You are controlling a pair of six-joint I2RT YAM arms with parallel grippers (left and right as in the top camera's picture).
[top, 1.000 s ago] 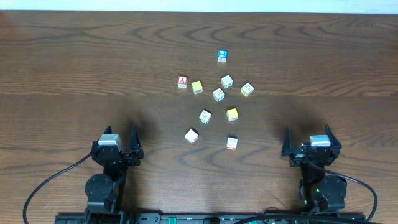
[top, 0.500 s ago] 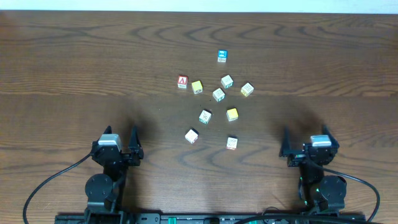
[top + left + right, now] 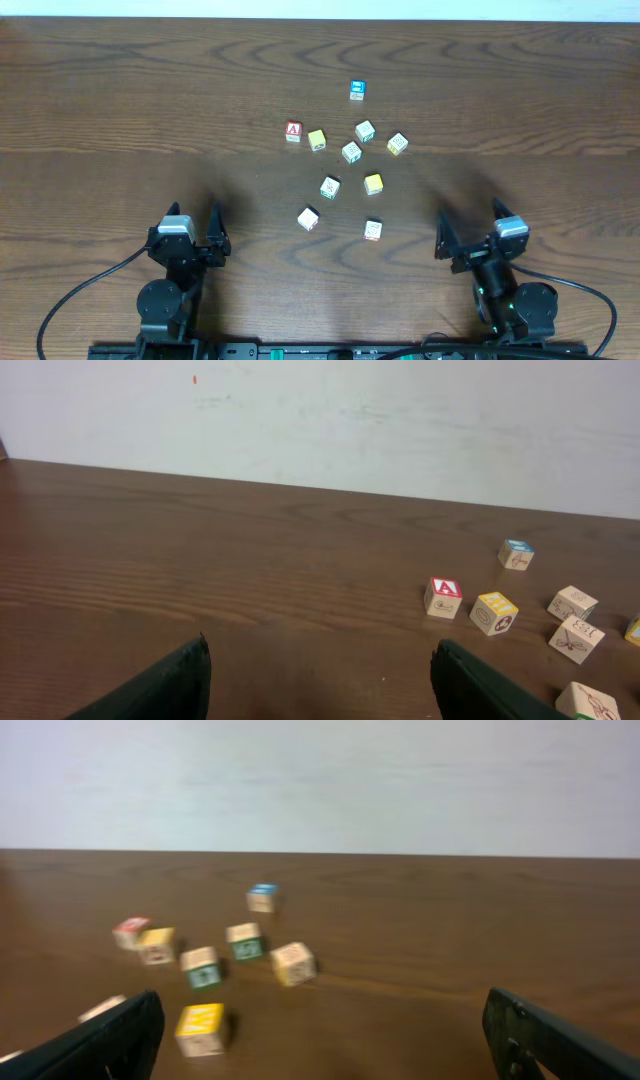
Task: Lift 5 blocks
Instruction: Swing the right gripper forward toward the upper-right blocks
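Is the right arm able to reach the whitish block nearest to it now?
Probably yes: the right gripper is open, and only bare table lies between it and that block.

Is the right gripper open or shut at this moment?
Open. The right gripper shows its fingers far apart, at both lower corners of its wrist view, and they grip nothing.

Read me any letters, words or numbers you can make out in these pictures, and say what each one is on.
"A": on the red cube, also clear in the left wrist view.
Blue-topped cube: a mark on its face, too small to read.
Yellow and whitish blocks: reddish or teal markings, too small or blurred to read.
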